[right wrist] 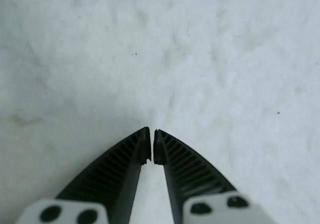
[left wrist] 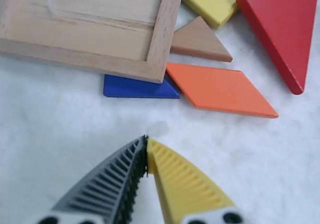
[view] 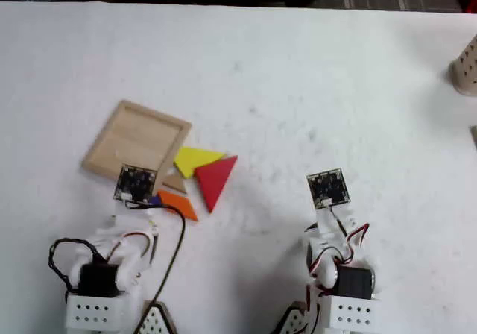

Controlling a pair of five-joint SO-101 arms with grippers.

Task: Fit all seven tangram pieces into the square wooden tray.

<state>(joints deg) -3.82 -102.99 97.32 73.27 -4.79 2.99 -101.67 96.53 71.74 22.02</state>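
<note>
Tabletop (view: 298, 88), white and faintly mottled, carries everything. The square wooden tray (view: 138, 142) lies on its left part, set at an angle, with nothing in it. The left gripper (left wrist: 146, 146) hangs just beside the tray's near corner, its grey and yellow jaws pressed together on nothing. The right gripper (right wrist: 152, 143) sits well apart over bare table, its black jaws likewise closed and empty.

Five pieces can be counted, all outside the tray by its right-hand corner. The red triangle (view: 216, 179) is the biggest. The yellow piece (view: 192, 159) lies against it, between it and the tray. The orange parallelogram (view: 179, 203) lies near the left arm, and the small brown triangle (left wrist: 199, 41) sits against the tray's rim. The blue piece (left wrist: 140, 86) shows as a sliver, partly tucked under the tray's edge.

The pieces look like thin, stiff, light wooden slabs with smooth painted faces. They would likely skid if pushed and would not bend. Each is probably best pinched across two opposite edges, near the middle. The blue one would likely need sliding clear of the tray first.
</note>
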